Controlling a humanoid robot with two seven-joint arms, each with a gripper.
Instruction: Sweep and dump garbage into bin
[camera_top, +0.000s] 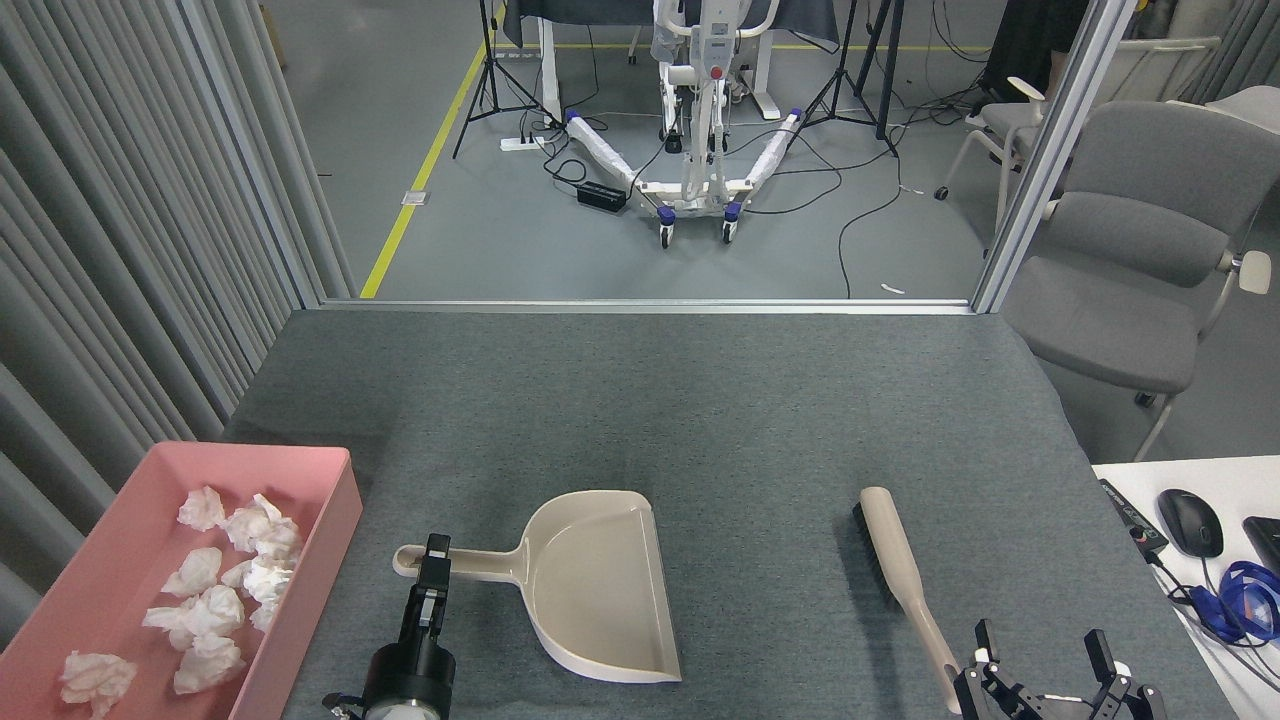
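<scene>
Left gripper (434, 562) clenched on dustpan (600, 590) handle; right gripper (1043, 652) released beside brush (895, 560); tissue wads (215, 590) in pink bin (335, 500), far left

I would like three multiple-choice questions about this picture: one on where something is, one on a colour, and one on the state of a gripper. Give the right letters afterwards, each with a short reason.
1. Where are the paper wads?
A. in the dustpan
B. in the bin
C. on the chair

2. What colour is the bin?
A. pink
B. blue
C. green

3. How is the right gripper?
A. shut on the brush
B. shut on the dustpan
C. open and empty

Answers:
1. B: all the white wads lie inside the tub at the left; the dustpan scoop is bare.
2. A: its walls and floor are pink.
3. C: its fingers stand apart, just right of the brush handle, with nothing between them.
</scene>
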